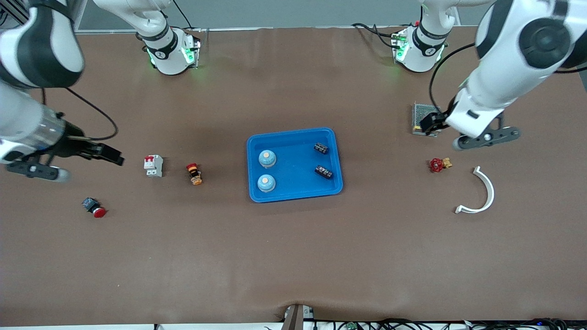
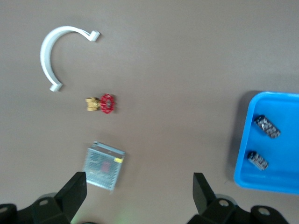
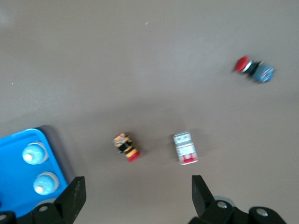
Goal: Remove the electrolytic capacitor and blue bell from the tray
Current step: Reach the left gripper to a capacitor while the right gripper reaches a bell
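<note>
A blue tray (image 1: 293,165) in the middle of the table holds two light-blue bells (image 1: 267,158) (image 1: 266,183) at the right arm's end and two black capacitors (image 1: 321,147) (image 1: 323,172) at the left arm's end. The bells show in the right wrist view (image 3: 34,153), the capacitors in the left wrist view (image 2: 267,126). My left gripper (image 1: 430,123) is open and empty over a grey mesh box (image 1: 424,114); its own view shows it open too (image 2: 138,193). My right gripper (image 1: 115,158) is open and empty beside a white breaker (image 1: 153,165), as its own view also shows (image 3: 138,196).
Toward the right arm's end lie the breaker, an orange and red button (image 1: 194,173) and a red button on a blue base (image 1: 94,207). Toward the left arm's end lie a red valve (image 1: 439,164) and a white curved bracket (image 1: 481,192).
</note>
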Robot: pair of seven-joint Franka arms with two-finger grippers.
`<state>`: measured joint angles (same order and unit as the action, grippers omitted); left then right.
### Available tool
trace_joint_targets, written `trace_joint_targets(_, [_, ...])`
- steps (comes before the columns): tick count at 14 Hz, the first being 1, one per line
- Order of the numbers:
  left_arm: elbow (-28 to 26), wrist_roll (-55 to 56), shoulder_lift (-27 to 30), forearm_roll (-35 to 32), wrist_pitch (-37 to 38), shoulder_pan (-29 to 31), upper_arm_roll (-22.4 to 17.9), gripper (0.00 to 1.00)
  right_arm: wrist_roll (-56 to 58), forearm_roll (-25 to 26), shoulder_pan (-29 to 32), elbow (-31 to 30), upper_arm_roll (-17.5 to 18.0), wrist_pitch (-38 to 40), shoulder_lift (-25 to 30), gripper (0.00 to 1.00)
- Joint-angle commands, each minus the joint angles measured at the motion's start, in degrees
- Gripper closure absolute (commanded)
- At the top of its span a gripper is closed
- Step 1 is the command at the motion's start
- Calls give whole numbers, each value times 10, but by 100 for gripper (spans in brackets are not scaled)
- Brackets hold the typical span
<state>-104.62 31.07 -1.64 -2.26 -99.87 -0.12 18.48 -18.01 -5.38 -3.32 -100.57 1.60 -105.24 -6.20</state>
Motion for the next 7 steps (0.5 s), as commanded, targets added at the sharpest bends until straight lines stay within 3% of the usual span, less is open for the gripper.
trace_joint_targets(1, [-62, 90, 5, -1, -67, 3, 36, 0, -88, -10, -58, -11, -4, -25, -13, 0])
trace_joint_targets(5, [-71, 246, -63, -1, -125, 0, 95, 0, -207, -9, -142, -10, -4, -93, -69, 0])
trace_joint_targets(7, [-71, 321, -98, -3, -161, -24, 103, 0, -269, -1, -186, -10, -4, -128, -99, 0])
